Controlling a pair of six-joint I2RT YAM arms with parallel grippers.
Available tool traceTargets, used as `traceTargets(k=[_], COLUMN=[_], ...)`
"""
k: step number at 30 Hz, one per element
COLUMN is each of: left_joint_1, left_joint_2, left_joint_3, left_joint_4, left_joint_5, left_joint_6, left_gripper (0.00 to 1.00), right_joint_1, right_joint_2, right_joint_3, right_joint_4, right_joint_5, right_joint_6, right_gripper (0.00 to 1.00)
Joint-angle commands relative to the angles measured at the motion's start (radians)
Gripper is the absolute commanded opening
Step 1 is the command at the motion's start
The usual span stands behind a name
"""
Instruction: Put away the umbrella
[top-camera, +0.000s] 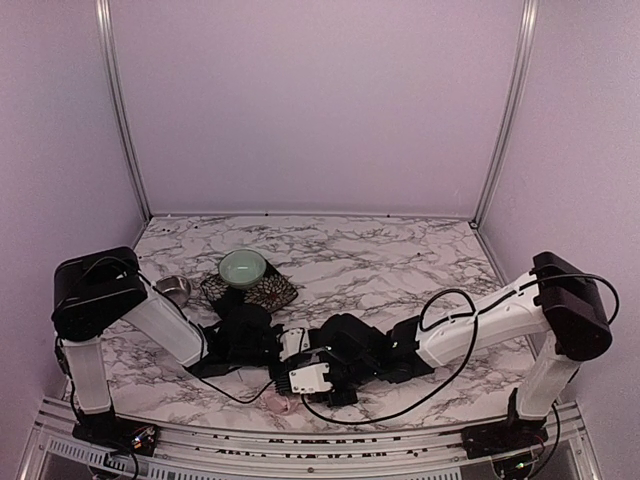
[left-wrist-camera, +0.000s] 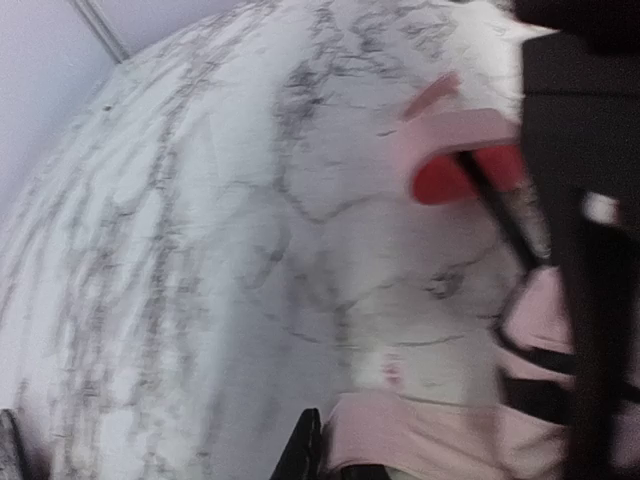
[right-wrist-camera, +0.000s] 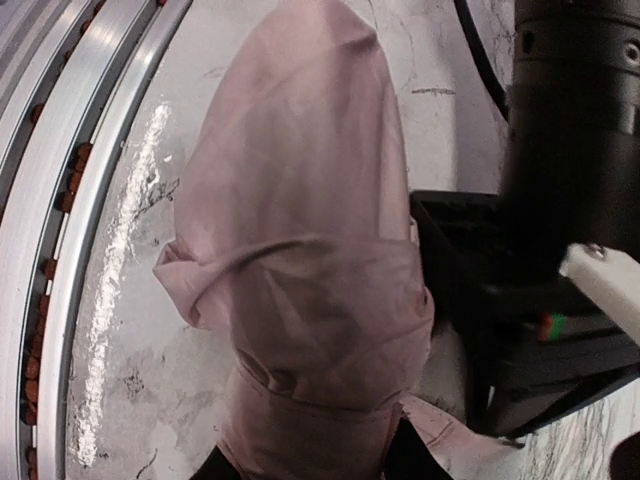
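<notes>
One umbrella (right-wrist-camera: 300, 250) sits clamped between the right jaws

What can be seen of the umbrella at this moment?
The umbrella is folded: pale pink, thin-looking fabric gathered into a wrinkled, tapering bundle. It lies on the marble table beside the front rail. The right gripper holds a narrower part of it between dark fingers. The blurred left wrist view shows more pink fabric, a thin black strap or shaft and a red patch. From above, the arms hide nearly all of it.
</notes>
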Motion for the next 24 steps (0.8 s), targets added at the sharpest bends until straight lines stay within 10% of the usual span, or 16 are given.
traceTargets(k=[1,8,14,18,24], left_joint_1=[0.051,0.094,0.094,0.079,-0.112], left_joint_2=[-0.007,-0.226,-0.466,-0.716,-1.028], left_joint_3=[0.054,0.004,-0.101,-0.221,-0.438], left_joint_4=[0.124,0.125,0.122,0.024,-0.139], left_joint_5=[-0.408,-0.342,-0.076,-0.045,-0.057], left_joint_6=[-0.003,-0.028,-0.117,-0.131,-0.058], left_gripper=[0.26,0.63,0.57,0.38,0.37], right_joint_1=[0.004,-0.037,-0.062,-0.082,-0.1], right_joint_2=[0.164,0.175,0.187,0.201,0.22], right_joint_3=[-0.036,-0.027,-0.011,0.012,0.046], right_joint_4=[-0.307,-0.315,-0.343,-0.369,-0.386], right_joint_5=[-0.121,-0.122,-0.135,-0.141,-0.182], right_joint_6=[0.022,0.034,0.052,0.076,0.081], right_gripper=[0.0,0.0,0.0,0.0,0.0])
